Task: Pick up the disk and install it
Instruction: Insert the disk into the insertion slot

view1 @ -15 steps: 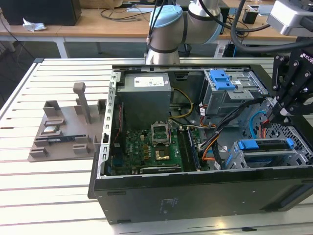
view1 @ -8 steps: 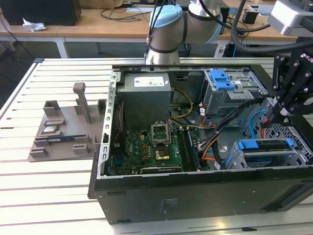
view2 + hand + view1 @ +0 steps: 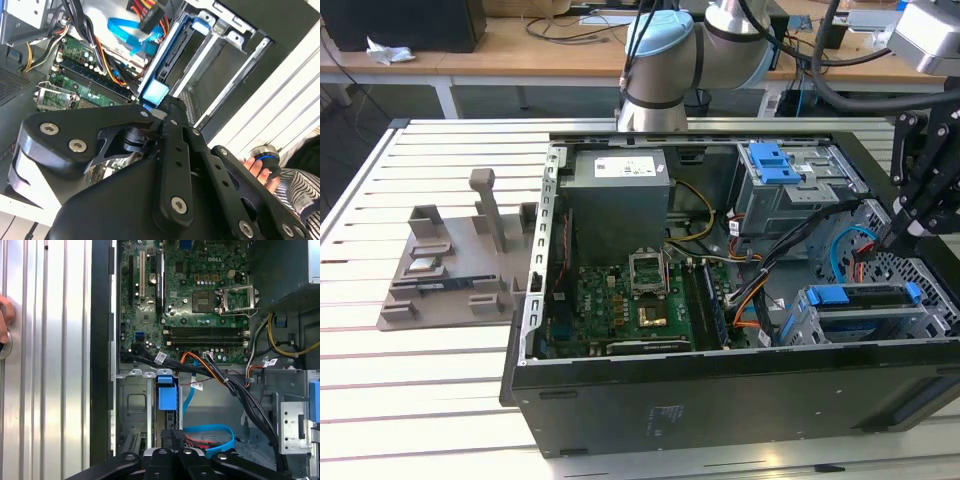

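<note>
Gripper (image 3: 888,240): hangs just above the corner of the computer case (image 3: 720,405) nearest the camera on the exterior view's right, fingers drawn together with nothing seen between them. Holds nothing, by the look of it. Points straight down at one end of the disk (image 3: 865,294), tips very near its blue rail. Touching or just clear, cannot tell.

Disk: sits edge-on in the lower drive cage (image 3: 820,328) at that same corner. Shows as a blue strip along the cage's top in the exterior view, and as a short blue length ahead of the fingertips in the first wrist view. Looks seated, or close to it, roughly level with the cage's rim rather than proud of it. Rides on its edge to suit a cage of upright metal walls, with the plastic rails for guides and catch.

Closed fingers over the rail: probably a posture for pressing down, not for gripping.

Bundled cables (image 3: 235,390) and a loop of blue cable (image 3: 215,429): lie beside the cage toward the motherboard (image 3: 620,300), off the slot's mouth, and so leave the way in free.

Upper cage with its blue latch piece (image 3: 770,160): stands by the case's far wall, well apart from the gripper.

On the table (image 3: 420,400), beside the case at the exterior view's left: a grey holder (image 3: 450,270).

At the table's edge, a person's hand (image 3: 255,167) on a round button (image 3: 264,155) — likely kept there to stop the arm at need.
</note>
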